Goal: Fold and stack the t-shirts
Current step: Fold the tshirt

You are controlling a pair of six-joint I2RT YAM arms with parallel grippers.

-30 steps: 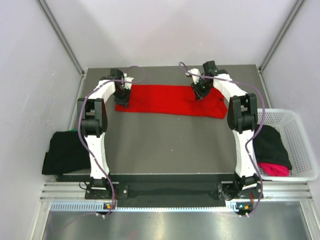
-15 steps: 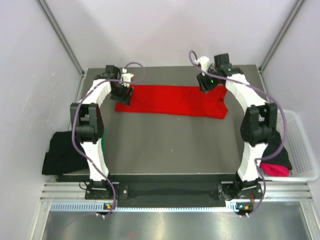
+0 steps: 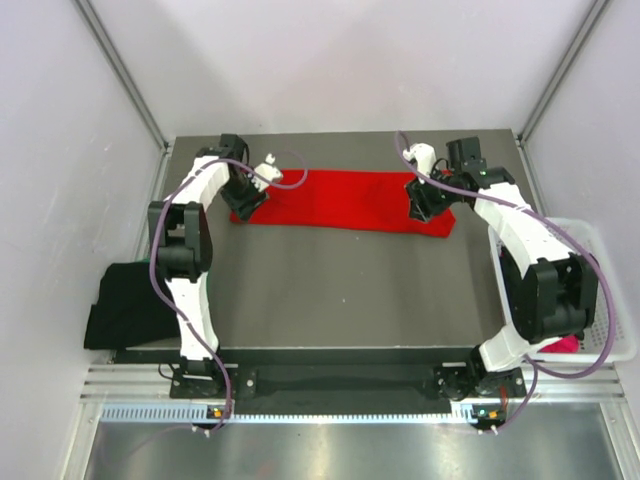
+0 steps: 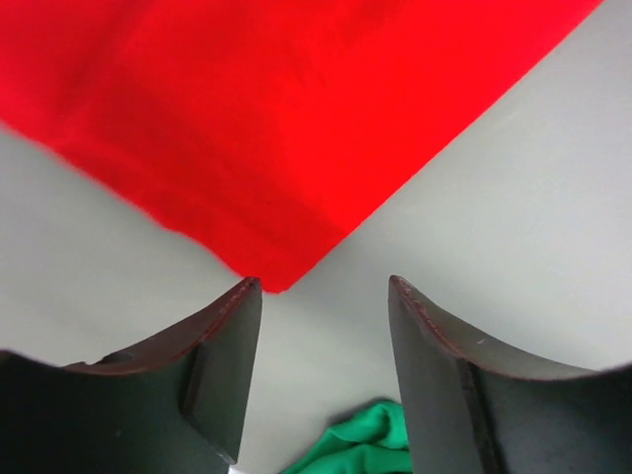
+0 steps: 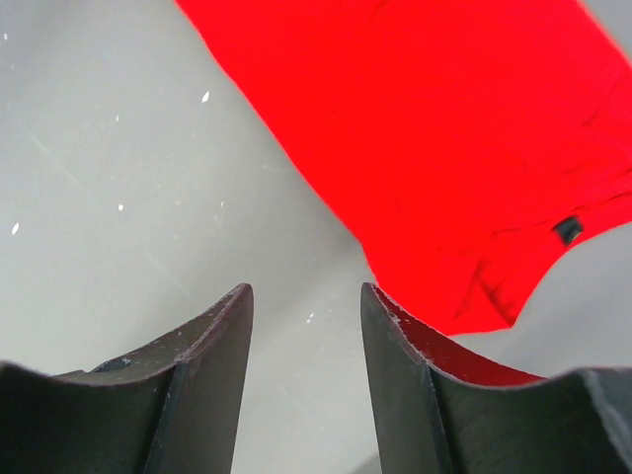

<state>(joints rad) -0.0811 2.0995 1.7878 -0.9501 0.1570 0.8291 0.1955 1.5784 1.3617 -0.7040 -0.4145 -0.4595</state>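
Note:
The bright red t-shirt (image 3: 340, 200) lies folded into a long flat strip across the far part of the table. My left gripper (image 3: 243, 203) is at its left end, open and empty. In the left wrist view (image 4: 321, 296) the shirt's corner (image 4: 269, 276) lies on the table just ahead of the left finger (image 4: 222, 346). My right gripper (image 3: 424, 207) is at the shirt's right end, open and empty. In the right wrist view (image 5: 304, 301) the red cloth (image 5: 444, 148) lies ahead and to the right, touching neither finger.
A black shirt (image 3: 125, 305) lies off the table's left edge. A green cloth (image 4: 365, 439) shows below the left fingers. The white mesh basket (image 3: 600, 290) stands at the right with a magenta-pink shirt (image 3: 562, 345); the right arm's elbow hangs over it.
Both grippers have opened and risen at the shirt's two ends. The right arm's elbow has swung right over the basket. The red shirt lies as before.

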